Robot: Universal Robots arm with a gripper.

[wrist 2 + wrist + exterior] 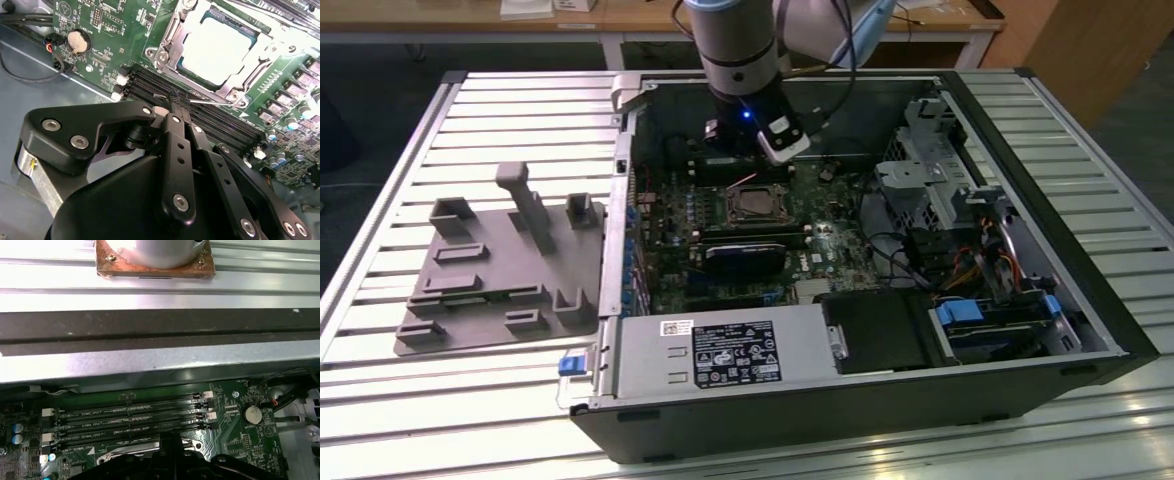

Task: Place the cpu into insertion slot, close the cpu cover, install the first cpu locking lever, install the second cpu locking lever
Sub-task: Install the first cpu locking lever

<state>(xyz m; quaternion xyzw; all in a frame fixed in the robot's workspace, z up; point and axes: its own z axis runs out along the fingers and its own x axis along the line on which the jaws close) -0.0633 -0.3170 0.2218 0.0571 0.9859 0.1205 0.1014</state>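
you have the black two-fingered hand (pixel 176 99) down inside the open black computer case (pixel 854 400), over the far part of the green motherboard (pixel 115 30). its fingers are together, tips on a thin silvery wire lever (pixel 202 101) lying along the long black memory slots (pixel 220 122); pinched or only touched, you cannot tell. the cpu (pixel 220 45), a flat square chip with a dull silver top, lies in the window of the silvery metal cpu cover (pixel 167 50), which is down over it, just beside the hand. a grey moulded tray (pixel 494 280) sits on the slatted metal surface (pixel 387 180), at the exterior view's left of the case.
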